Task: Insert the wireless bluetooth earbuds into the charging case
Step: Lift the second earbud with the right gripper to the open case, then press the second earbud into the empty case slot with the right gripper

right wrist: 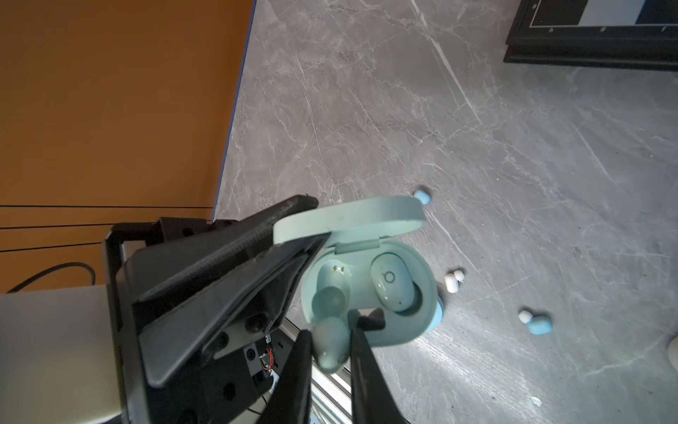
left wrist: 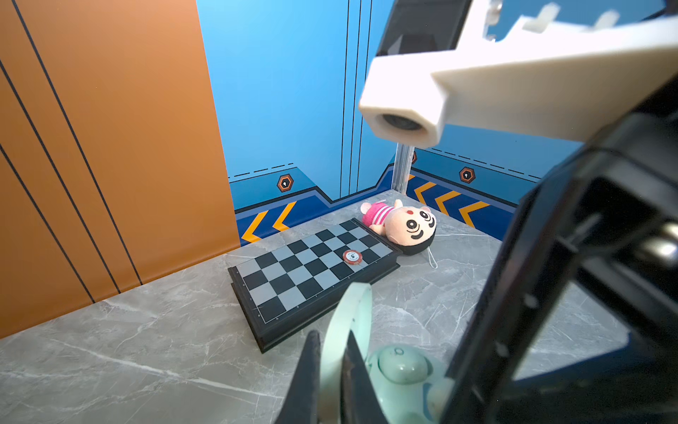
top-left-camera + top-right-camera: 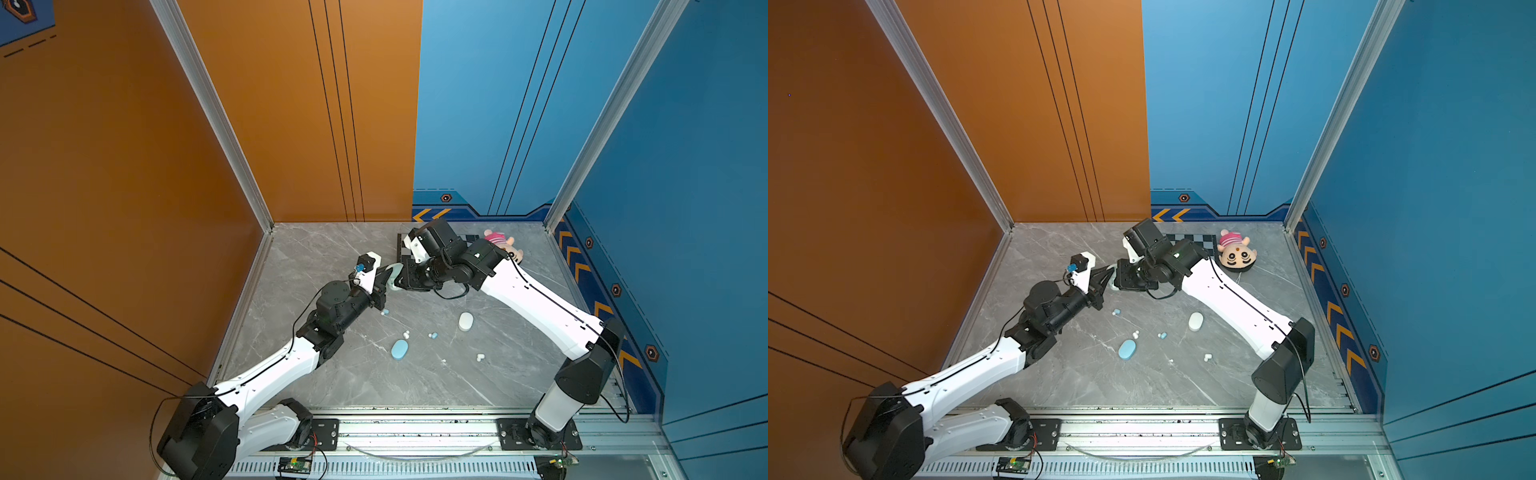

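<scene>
1. The left gripper point(image 1: 315, 222) was seen with its jaws pinched tight on the lid point(image 1: 348, 218) of a small green case point(image 1: 396, 332).
2. The green case was held open and up off the bench point(image 3: 374, 395). In both top views it was found where the two arms met, toward the back of the bench.
3. The lid was tipped back on its hinge, so the two little cups inside could be seen in the right wrist view.
4. A seated bud point(image 1: 392, 286), green like the case, was tucked into one cup.
5. The empty cup point(image 1: 330, 290) was seen next to it, with tiny gold pins at one end.
6. The jaws of the right gripper point(image 1: 332, 337) were set narrow and were closed on a held bud point(image 1: 330, 350), also green. It was gripped by its two sides.
7. The held bud was found right at the rim of the green case, by the empty cup, and was not yet pushed in. Whether it touched the case could not be told.
8. Some loose buds point(image 3: 433, 335), pale blue and white, were scattered on the bench, well apart from the green case.
9. A shut blue case point(image 3: 400, 349) and a shut white case point(image 3: 466, 321) were laid flat among the loose buds.
10. A checkered board point(image 2: 312, 271) was laid at the back of the bench, with a round chip point(image 2: 352, 256) on top. A plush doll point(image 2: 403, 224) was laid just beside the board.
</scene>
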Controlling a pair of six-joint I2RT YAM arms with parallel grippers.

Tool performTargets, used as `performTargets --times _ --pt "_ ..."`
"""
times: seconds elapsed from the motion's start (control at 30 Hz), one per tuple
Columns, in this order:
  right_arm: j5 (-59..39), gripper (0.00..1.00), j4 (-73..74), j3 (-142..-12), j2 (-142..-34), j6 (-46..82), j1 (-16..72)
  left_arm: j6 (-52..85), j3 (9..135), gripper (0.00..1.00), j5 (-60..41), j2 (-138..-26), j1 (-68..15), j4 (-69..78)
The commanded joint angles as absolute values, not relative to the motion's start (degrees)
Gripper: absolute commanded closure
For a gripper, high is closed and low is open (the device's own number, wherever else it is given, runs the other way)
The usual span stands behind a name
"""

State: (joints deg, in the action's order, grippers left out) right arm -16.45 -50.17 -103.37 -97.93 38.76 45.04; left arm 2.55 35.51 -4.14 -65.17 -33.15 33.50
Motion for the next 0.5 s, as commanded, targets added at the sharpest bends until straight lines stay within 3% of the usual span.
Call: performTargets --times 0.0,0.47 --pt "-15.21 0.80 -51.72 -104.41 -98.87 37.76 45.19 1.77 37.47 1.00 -4.53 -64.52 -33.94 35.16" --pt "-15.04 0.81 -51.62 -104.45 -98.39 38.67 43.78 1.52 37.22 1.00 -4.97 -64.08 -34.28 35.07"
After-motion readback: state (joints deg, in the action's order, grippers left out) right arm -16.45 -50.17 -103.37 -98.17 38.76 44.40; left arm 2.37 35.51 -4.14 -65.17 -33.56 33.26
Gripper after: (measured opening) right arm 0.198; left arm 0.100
